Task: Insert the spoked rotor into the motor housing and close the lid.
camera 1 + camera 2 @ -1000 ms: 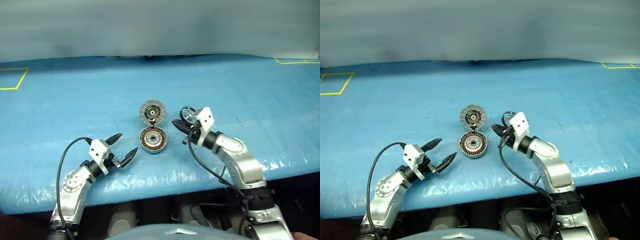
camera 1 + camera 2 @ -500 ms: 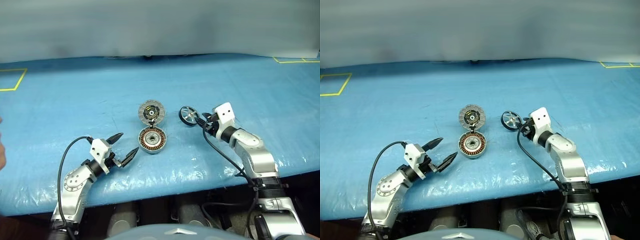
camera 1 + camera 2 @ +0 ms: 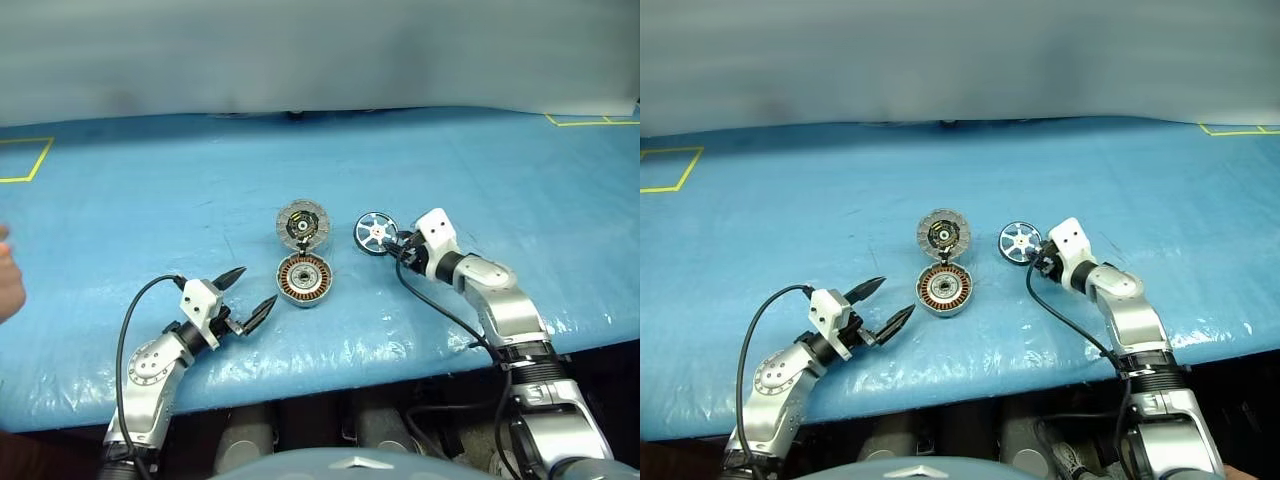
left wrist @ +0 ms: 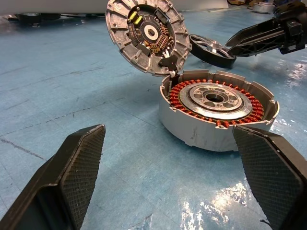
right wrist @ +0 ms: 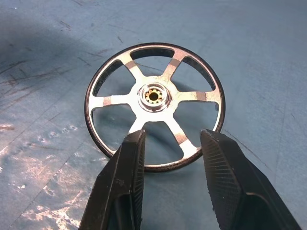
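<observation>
Right hand in our head view: fingers part-open at spoked rotor, nothing held; we judge pickup approach. Rotor stands tilted on blue table, right of motor housing; lid hinged open behind it. Left hand wide open, empty, near housing.
Left wrist view: copper windings, ribbed grey lid.
Right wrist view: textured fingers straddle rotor's black rim.

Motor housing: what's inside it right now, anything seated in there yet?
Inside the motor housing are a ring of copper windings and a silver centre hub, nothing else. The spoked rotor stands tilted on the table beside it. The housing floor under the windings is hidden.
</observation>
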`<move>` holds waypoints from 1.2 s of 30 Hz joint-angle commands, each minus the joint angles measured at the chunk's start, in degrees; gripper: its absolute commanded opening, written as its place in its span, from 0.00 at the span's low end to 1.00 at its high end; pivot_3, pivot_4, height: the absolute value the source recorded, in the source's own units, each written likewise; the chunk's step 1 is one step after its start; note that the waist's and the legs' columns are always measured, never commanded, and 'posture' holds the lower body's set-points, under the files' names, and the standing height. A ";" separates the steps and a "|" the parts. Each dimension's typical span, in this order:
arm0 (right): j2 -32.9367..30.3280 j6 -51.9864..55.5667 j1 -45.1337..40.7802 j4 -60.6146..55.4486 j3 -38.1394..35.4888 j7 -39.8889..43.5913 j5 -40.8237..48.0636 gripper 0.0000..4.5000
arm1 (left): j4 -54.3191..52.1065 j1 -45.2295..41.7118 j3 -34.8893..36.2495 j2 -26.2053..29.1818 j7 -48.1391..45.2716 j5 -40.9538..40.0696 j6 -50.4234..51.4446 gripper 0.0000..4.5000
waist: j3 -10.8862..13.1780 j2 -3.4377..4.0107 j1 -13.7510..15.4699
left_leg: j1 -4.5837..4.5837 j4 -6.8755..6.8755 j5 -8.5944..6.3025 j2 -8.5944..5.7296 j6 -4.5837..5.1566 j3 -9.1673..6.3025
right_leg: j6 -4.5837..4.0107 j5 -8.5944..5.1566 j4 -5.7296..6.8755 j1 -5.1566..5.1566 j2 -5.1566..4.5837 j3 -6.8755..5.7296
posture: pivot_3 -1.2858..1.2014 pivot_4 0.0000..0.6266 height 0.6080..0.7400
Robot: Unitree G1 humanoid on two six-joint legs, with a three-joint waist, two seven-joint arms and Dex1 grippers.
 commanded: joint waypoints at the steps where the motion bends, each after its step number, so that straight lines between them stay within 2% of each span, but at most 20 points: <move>1: 0.33 -2.19 -2.25 1.40 0.69 0.09 -1.09 0.41 | -0.63 0.08 0.29 0.09 -0.01 0.10 -0.91 1.00 | 0.00 0.00 -0.01 | 0.00 0.00 0.00 0.00 0.00 0.00 | 0.00 0.00 0.00 0.00 0.00 0.00 | 0.52 0.24 1.00; 8: 0.46 -2.34 -3.41 3.90 3.03 2.01 -2.33 0.41 | -0.62 0.17 0.39 0.06 0.29 0.26 -1.14 1.00 | 0.00 0.00 -0.05 | 0.00 -0.01 0.00 0.00 0.00 0.00 | 0.02 0.02 0.00 0.00 0.01 -0.01 | 0.52 0.24 1.00; 11: 0.48 -1.42 -3.88 7.13 3.31 1.80 -2.93 0.28 | -0.68 0.25 0.45 -0.01 0.34 0.23 -1.18 1.00 | -0.01 0.00 -0.04 | 0.04 0.00 0.00 0.01 0.00 0.01 | 0.01 0.01 0.01 0.03 0.01 -0.01 | 0.52 0.24 1.00; 15: 0.75 -1.46 -3.42 6.98 2.83 2.08 -2.16 0.00 | -0.71 0.37 0.50 0.03 0.31 0.23 -1.24 1.00 | -0.03 -0.02 -0.01 | 0.13 0.01 0.00 0.01 0.00 0.01 | -0.01 0.00 0.00 0.11 0.00 0.00 | 0.52 0.24 1.00; 21: 1.79 -1.17 -1.78 3.70 -0.15 2.09 1.02 0.00 | -0.78 0.26 0.49 0.18 0.01 0.09 -1.19 1.00 | -0.03 -0.01 0.02 | 0.13 -0.01 0.00 0.01 0.00 0.01 | -0.01 0.00 0.01 0.10 -0.01 -0.01 | 0.52 0.24 1.00; 27: 3.05 2.46 4.24 -9.10 -4.76 8.31 13.08 0.00 | -0.53 0.17 0.41 0.27 -1.24 -0.77 -1.45 1.00 | -0.01 0.02 0.08 | 0.04 -0.03 -0.01 0.00 0.00 -0.02 | 0.04 0.03 0.00 0.03 -0.02 0.00 | 0.52 0.24 1.00; 32: 3.58 6.61 8.58 -16.90 -4.65 13.24 21.08 0.00 | -0.17 -0.14 0.47 0.07 -2.61 -1.28 -2.17 1.00 | -0.01 0.02 0.04 | 0.06 -0.02 -0.01 0.02 0.00 -0.03 | -0.02 -0.01 0.00 0.04 -0.02 -0.03 | 0.52 0.24 1.00; 36: 4.36 9.11 10.16 -19.89 -2.39 14.80 23.69 0.00 | 0.01 -0.28 0.53 -0.02 -3.06 -1.23 -2.46 1.00 | -0.01 0.02 0.05 | 0.06 -0.01 -0.01 0.01 0.00 -0.04 | -0.03 -0.02 -0.01 0.05 -0.05 -0.03 | 0.52 0.24 1.00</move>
